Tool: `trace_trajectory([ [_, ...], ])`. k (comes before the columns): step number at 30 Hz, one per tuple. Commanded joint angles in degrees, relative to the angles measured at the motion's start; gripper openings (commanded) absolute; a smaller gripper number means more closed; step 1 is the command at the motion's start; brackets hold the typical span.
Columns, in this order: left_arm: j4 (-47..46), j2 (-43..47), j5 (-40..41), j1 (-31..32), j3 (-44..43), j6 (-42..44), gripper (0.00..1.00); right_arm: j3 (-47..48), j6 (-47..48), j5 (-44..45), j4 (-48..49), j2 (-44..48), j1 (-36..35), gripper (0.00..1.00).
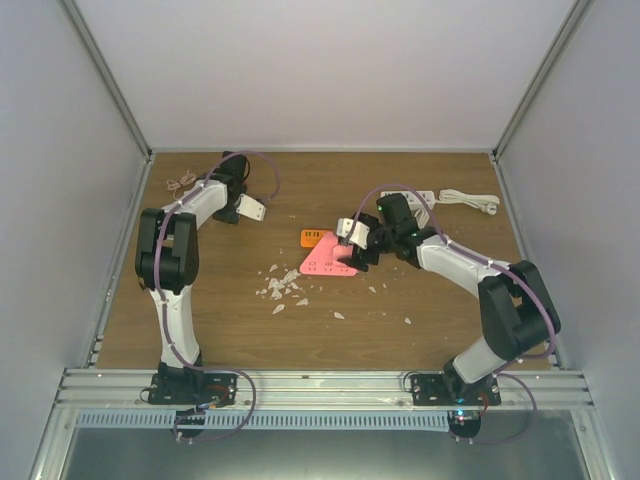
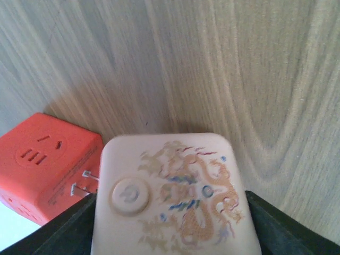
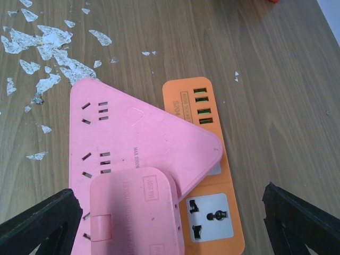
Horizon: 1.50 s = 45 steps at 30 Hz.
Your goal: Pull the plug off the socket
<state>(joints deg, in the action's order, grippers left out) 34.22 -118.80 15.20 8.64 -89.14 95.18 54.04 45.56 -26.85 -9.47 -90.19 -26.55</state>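
At the left end effector [image 2: 170,197]: open around a white plug [image 2: 172,170] printed with a dragon and a round power button, dark fingers [image 2: 268,226] spread on both its sides. Just beyond, two metal prongs [image 2: 85,181] bared between the plug and a red cube socket [image 2: 45,164], tips at the cube's face; cannot tell whether seated or free. Both low over the wooden counter [image 2: 239,64], toward its far left.

At the right end effector [image 3: 170,191]: spread wide, gripping nothing, above a pink block [image 3: 135,212] sitting on a pink triangular socket strip [image 3: 127,133], itself overlapping an orange power strip [image 3: 210,180]. Farther out, white flakes [image 3: 48,58] scattered to the left. In the overhead view, a white power strip [image 1: 425,197] with cord at the far right.
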Motion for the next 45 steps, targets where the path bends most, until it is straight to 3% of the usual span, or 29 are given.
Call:
trace_trajectory([
  [1,-0.37,-0.88,0.95,0.39,-1.88,0.87,0.74,-0.6,0.14,0.02,-0.62,0.62,1.0,0.94],
  [13,6.03,2.31,-5.35,0.15,-5.69,-10.26,0.99,-1.96,0.58,-1.05,-1.03,1.53,1.95,0.94],
  [20,8.03,6.23,-14.68,-0.12,-8.62,-23.09,0.99,-2.13,0.42,-3.36,-2.06,1.75,3.25,0.94],
  [26,7.17,10.89,-28.63,-0.75,-10.39,-34.55,0.99,-0.74,0.32,-6.54,-4.89,1.19,5.14,0.93],
  [30,2.87,15.12,-35.0,-0.83,-7.02,-45.86,0.99,1.6,-0.03,-10.64,-9.08,-0.32,7.71,0.92],
  [34,4.97,17.64,-44.03,-0.73,-5.3,-50.45,0.99,4.4,-0.46,-16.2,-13.52,-2.98,10.54,0.9],
  [38,-1.58,23.91,-50.41,0.18,4.61,-55.6,0.99,6.61,-1.1,-19.92,-16.27,-5.32,12.11,0.89],
  [45,-0.87,25.46,-55.35,8.38,14.85,-60.8,0.99,9.65,-1.66,-23.62,-19.82,-9.72,12.66,0.87],
])
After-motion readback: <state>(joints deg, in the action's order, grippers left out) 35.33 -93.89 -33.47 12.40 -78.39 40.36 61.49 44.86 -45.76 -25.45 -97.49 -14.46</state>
